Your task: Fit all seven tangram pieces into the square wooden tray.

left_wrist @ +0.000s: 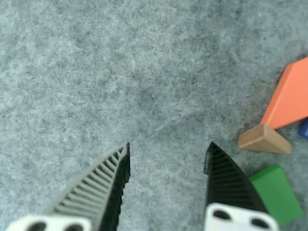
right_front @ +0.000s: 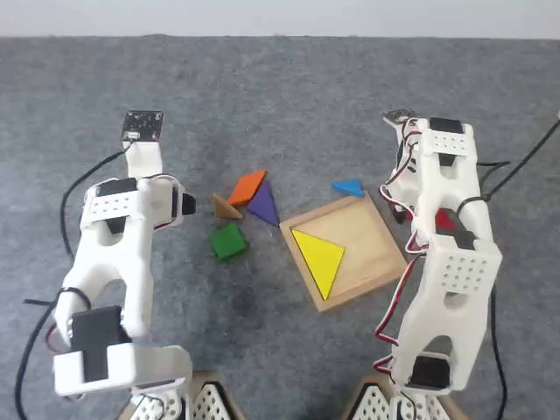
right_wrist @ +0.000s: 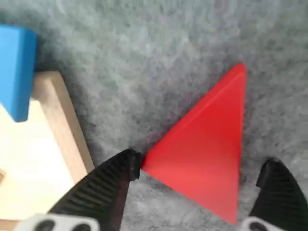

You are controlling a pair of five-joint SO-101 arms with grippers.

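The red wooden triangle [right_front: 444, 220] is largely hidden by the right arm [right_front: 452, 267], and the orange wooden parallelogram [left_wrist: 290, 94] is cut off at an edge.

A red triangle [right_wrist: 207, 159] lies flat on a grey, felt-covered bench [right_wrist: 144, 57]. The right arm's tool [right_wrist: 200, 165] is spread wide around it. One black ribbed finger [right_wrist: 113, 180] meets a corner of the triangle. The other finger [right_wrist: 279, 190] stands just off the opposite edge, with a strip of grey between. Beside the triangle runs the pale rim of the wooden tray [right_wrist: 60, 120]. A blue piece [right_wrist: 17, 67] sits at the tray's corner; whether it touches the rim cannot be told.
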